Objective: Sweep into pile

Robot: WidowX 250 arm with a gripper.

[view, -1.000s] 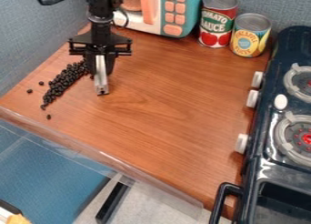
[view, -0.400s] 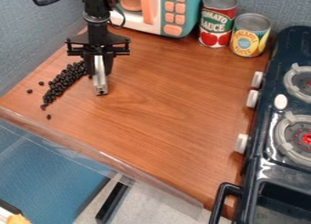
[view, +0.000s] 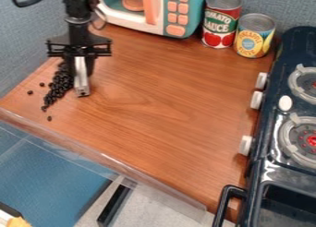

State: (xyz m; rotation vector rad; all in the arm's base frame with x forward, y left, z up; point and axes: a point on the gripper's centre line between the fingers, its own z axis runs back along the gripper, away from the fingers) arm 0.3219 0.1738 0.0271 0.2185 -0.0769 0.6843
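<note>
The bench (view: 173, 106) lay left of the stove (view: 268, 129). Left of the stove's far end sat a yellow can and red can, then a microwave (view: 178, 11), then the tool (view: 80, 71), its grip impossible to tell. Farther left, a silver strip (view: 82, 85); farthest, black beans (view: 57, 90).

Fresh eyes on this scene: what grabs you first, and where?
The streak of small black pieces on the wood counter's left side, right beside the dark gripper and the silver bar that hangs down from it. Then the teal-and-orange toy microwave at the back, with two bright cans to its right. The dark stove, red dots in its burners, runs down the right edge.
</note>
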